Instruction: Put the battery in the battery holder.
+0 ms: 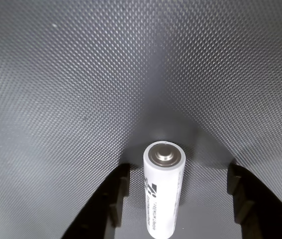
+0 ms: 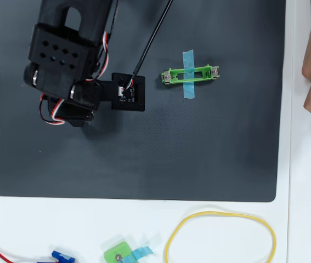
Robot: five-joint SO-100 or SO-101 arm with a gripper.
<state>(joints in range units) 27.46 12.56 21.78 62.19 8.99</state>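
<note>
Battery (image 1: 164,191) position, wrist view: I see the white cell standing on the dark textured mat (image 1: 81,74), between the two black fingers (image 1: 108,201), with its metal terminal end facing up toward the camera. Its long axis runs straight up the frame, parallel to the fingers. The fingers are apart; there is clear mat on both sides of the cell and neither pad touches it. The cell sits nearer the finger on the left of that view than the one on the right.

Overhead view: the arm (image 2: 67,60) covers the upper-left part of the mat, and the battery is hidden beneath it. The battery holder (image 2: 191,75) lies right of the middle of the mat, to the right of the arm and apart from it, held down by a light-blue tape strip (image 2: 188,74). Its long axis runs left to right in this view.

Judgement: closing now should clamp the cell across its diameter. The cell's upright axis does not match the holder's, so a wrist rotation may be required before insertion.
</note>
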